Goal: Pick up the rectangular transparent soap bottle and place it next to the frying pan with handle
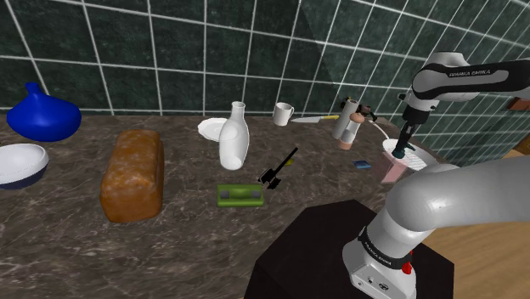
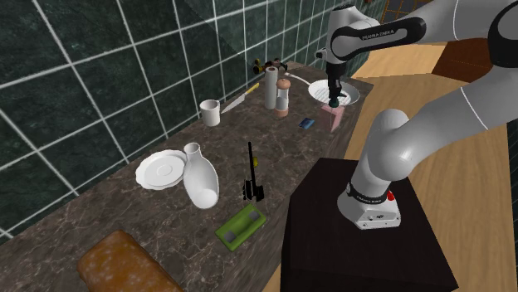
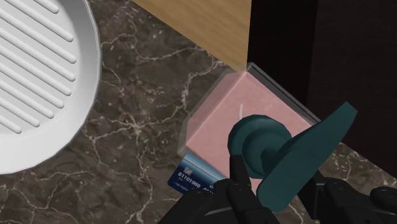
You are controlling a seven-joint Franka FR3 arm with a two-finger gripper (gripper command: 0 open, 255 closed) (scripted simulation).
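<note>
**Operator:** Report task progress.

**Technician:** No step is complete. The arm (image 1: 463,76) reaches over the far end of the counter (image 1: 187,229). The pan (image 3: 38,83), white with a ribbed floor, lies there. In the second exterior view the soap bottle (image 3: 219,114) stands on the counter at the pan's 6 o'clock, near its rim. It is clear-walled, filled with pink liquid and has not been lifted. The gripper (image 1: 405,143) hangs directly above the bottle. Its fingers (image 3: 236,181) stand apart, one on each side of the teal pump (image 3: 254,143), and no firm clasp is evident.

**Operator:** Remaining steps?

**Technician:** As judged from these pictures: close on the pump or body, lift, then set the bottle down beside the pan. The travel needed appears short.

**Operator:** Legible markings?

**Technician:** In order of size:
1. The arm's upper link reads "FRANKA EMIKA".
2. A blue card (image 3: 191,178) lies just beside the bottle, at its 9 o'clock in the second exterior view. It carries a row of white digits beginning "0110"; the rest is too small to read.
3. The bottle shows no label.
</note>
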